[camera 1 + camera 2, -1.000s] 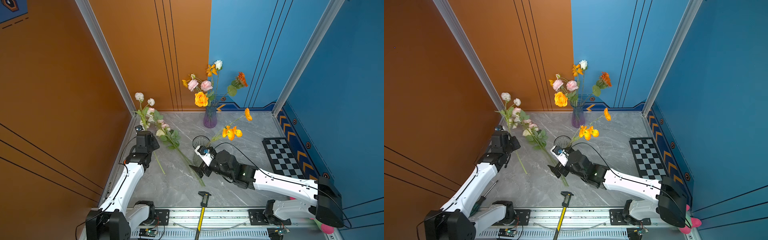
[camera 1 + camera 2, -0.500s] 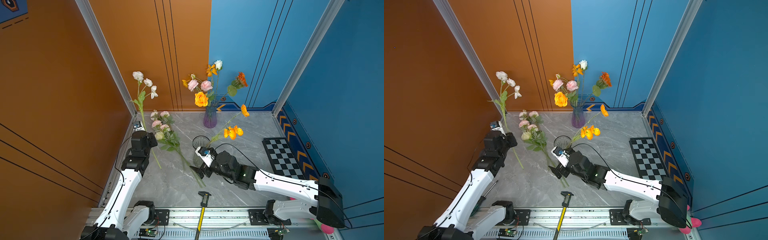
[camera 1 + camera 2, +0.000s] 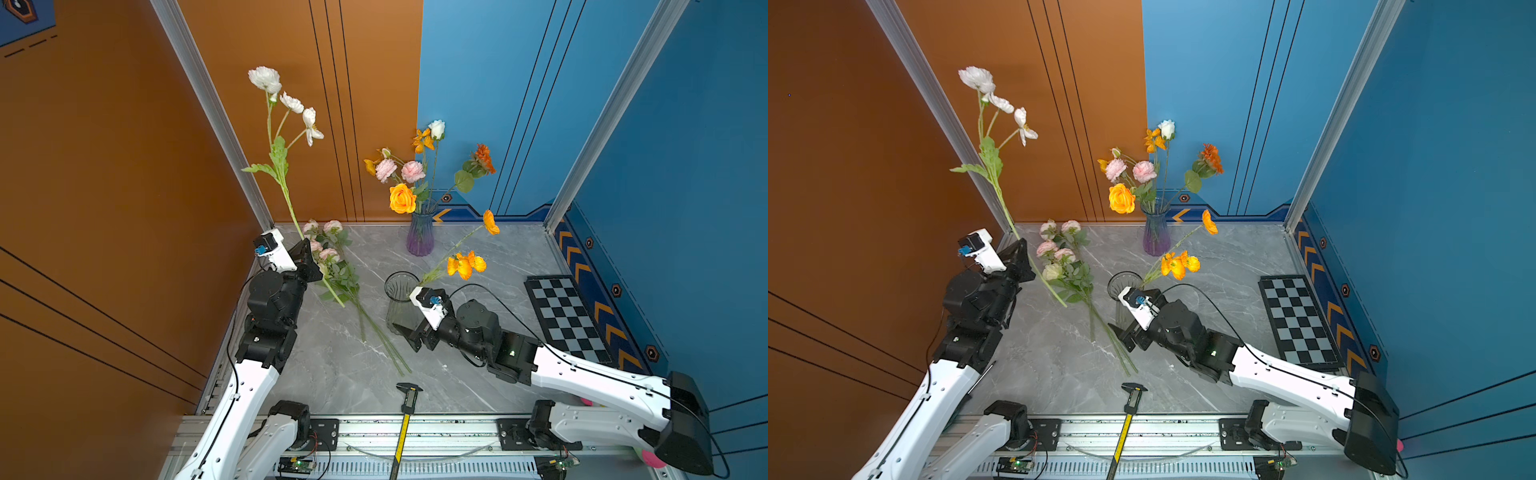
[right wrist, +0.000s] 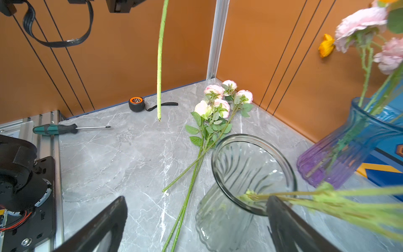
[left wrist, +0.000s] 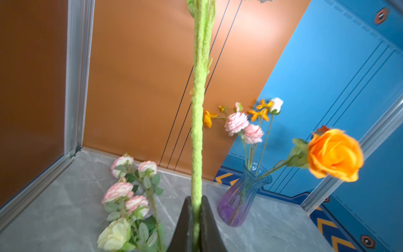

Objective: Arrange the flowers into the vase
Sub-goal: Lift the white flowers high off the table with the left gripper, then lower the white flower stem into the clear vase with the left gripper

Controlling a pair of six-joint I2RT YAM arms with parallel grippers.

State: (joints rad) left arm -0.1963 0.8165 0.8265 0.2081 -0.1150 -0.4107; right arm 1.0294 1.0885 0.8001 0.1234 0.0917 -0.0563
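Left gripper (image 5: 196, 201) clamps tight on the stem of a white flower (image 3: 277, 166), holding it upright (blooms high against the orange wall (image 3: 353, 83)) left of the clear vase (image 3: 397, 286). Right gripper (image 3: 415, 337), jaws spread wide and gripping nothing, hovers by that vase's mouth. An orange flower (image 3: 465, 264) leans from its mouth. Pink roses (image 3: 330, 253) lie on the table (image 3: 332, 374) to its left, and a purple vase (image 3: 419, 241) of blooms stands behind.

Loose flowers (image 3: 337, 277) L of near vase (image 3: 394, 308); far vase (image 3: 420, 240) behind.
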